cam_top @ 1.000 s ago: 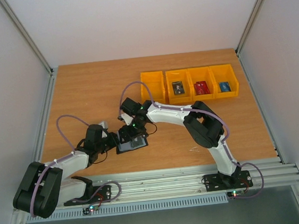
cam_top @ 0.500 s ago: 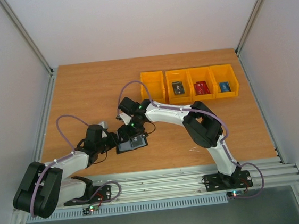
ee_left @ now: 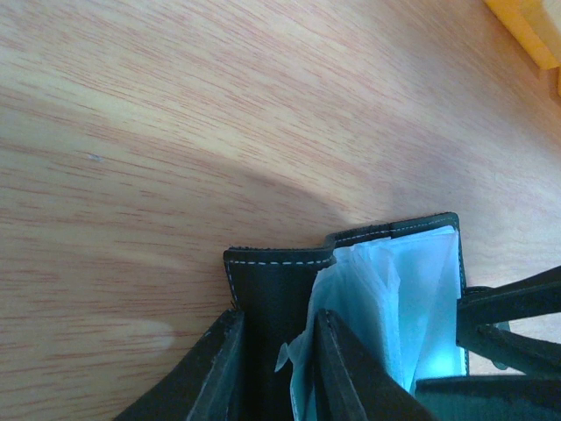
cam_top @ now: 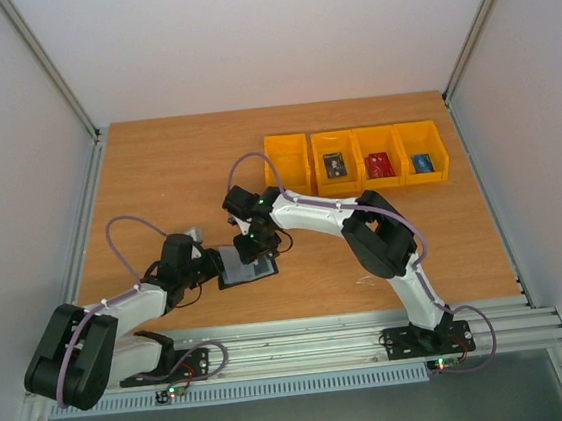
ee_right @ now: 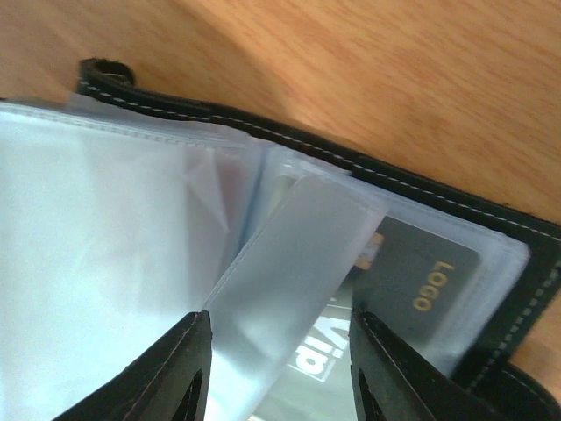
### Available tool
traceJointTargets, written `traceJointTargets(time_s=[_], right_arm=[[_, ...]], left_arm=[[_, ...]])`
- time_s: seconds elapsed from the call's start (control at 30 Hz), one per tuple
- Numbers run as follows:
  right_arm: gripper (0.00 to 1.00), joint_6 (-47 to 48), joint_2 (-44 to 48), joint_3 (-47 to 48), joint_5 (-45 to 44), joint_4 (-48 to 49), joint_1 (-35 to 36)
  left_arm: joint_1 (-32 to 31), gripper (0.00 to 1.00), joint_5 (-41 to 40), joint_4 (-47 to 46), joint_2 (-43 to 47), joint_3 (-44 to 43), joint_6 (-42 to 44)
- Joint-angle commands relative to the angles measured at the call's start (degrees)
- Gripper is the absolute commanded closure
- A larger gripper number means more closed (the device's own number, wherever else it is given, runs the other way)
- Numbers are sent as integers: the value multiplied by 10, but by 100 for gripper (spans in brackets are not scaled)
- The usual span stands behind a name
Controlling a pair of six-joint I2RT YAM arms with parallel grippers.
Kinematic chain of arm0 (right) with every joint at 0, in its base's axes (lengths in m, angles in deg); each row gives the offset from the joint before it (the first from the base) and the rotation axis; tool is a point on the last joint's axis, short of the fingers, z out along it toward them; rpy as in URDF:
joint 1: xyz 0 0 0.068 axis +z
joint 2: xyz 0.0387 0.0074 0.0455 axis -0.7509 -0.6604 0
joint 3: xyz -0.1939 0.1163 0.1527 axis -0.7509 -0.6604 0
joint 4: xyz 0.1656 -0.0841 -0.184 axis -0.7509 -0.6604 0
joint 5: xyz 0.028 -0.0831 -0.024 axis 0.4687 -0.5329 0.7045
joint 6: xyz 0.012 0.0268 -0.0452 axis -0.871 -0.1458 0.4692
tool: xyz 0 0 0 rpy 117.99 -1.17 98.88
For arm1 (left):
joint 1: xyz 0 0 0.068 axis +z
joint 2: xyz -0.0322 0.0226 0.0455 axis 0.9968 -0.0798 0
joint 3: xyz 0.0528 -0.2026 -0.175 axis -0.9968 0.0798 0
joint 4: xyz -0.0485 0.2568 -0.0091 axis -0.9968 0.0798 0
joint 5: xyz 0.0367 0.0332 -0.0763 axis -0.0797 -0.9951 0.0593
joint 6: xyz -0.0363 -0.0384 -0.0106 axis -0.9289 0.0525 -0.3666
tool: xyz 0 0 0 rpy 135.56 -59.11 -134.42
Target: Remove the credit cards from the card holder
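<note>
The black card holder (cam_top: 248, 270) lies open on the table near the front left. My left gripper (cam_top: 216, 265) is shut on its black cover flap (ee_left: 273, 294), with the pale sleeves (ee_left: 412, 298) to the right. My right gripper (cam_top: 260, 244) hovers low over the open holder, jaws open. In the right wrist view its fingers straddle a loose clear plastic sleeve (ee_right: 289, 281). A dark credit card (ee_right: 422, 274) with gold "LOGO" lettering sits in a sleeve beside it. A dark card (cam_top: 334, 166), a red card (cam_top: 378, 165) and a blue card (cam_top: 422, 162) lie in the yellow bins.
A row of yellow bins (cam_top: 356, 158) stands at the back right; the leftmost bin (cam_top: 287, 164) holds nothing. The right arm stretches across the table's middle toward the holder. A yellow bin corner (ee_left: 530, 26) shows in the left wrist view.
</note>
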Motion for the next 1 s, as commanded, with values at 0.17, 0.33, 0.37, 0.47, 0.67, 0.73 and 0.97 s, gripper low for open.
traceJointTargets(time_s=[0.17,0.33,0.37,0.47,0.67,0.73,0.97], right_arm=[[58,-8,26,-52,11,14,-31],[60,-38,32,-103,101,84,-53],[60,-38,33,-109,107,90,-54],[59,-37,32,-111,123,92,-55],[56,-38,43,-124,165,129,-55],[54,-38,39,-121,174,136,-55],[51,-62,23,-115,187,142,-55]], left_arm=[[-2,67,0,-24,2,2,11],[6,44,79,-61,40,-4,27],[10,42,79,-54,41,-5,26],[34,38,83,-34,38,-6,7],[55,31,127,-44,42,-5,-1],[55,29,135,-46,42,-5,-2],[55,44,153,-61,40,-4,-1]])
